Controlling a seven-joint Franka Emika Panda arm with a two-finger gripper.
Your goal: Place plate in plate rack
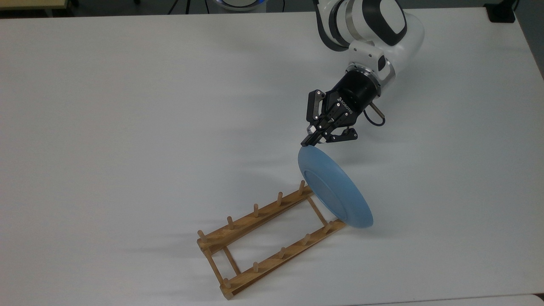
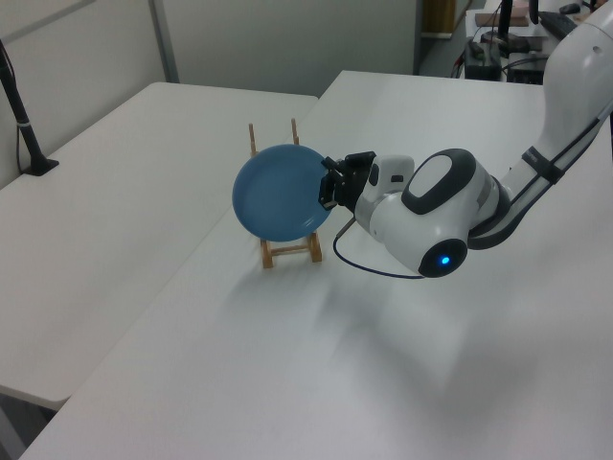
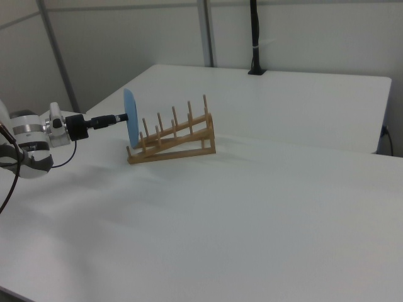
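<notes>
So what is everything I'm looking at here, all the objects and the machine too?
plate: one, light blue, standing on edge at the plate rack's end nearest the arm, rim held from the side.
plate rack: one, light-brown wood with upright pegs, on the white table.
table: one, white, under everything.
pole: one, black, upright at the far table edge in the right view.
robot arm: one, white and black, reaching in from the top view's upper right.
gripper: one, black, jaws closed on the plate's side rim.

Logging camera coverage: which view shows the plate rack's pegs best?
The top view: the plate rack lies open, both rails' pegs visible, though the plate covers its far end. The right view shows it side-on, pegs overlapping. In the left view the plate hides most of it.
</notes>
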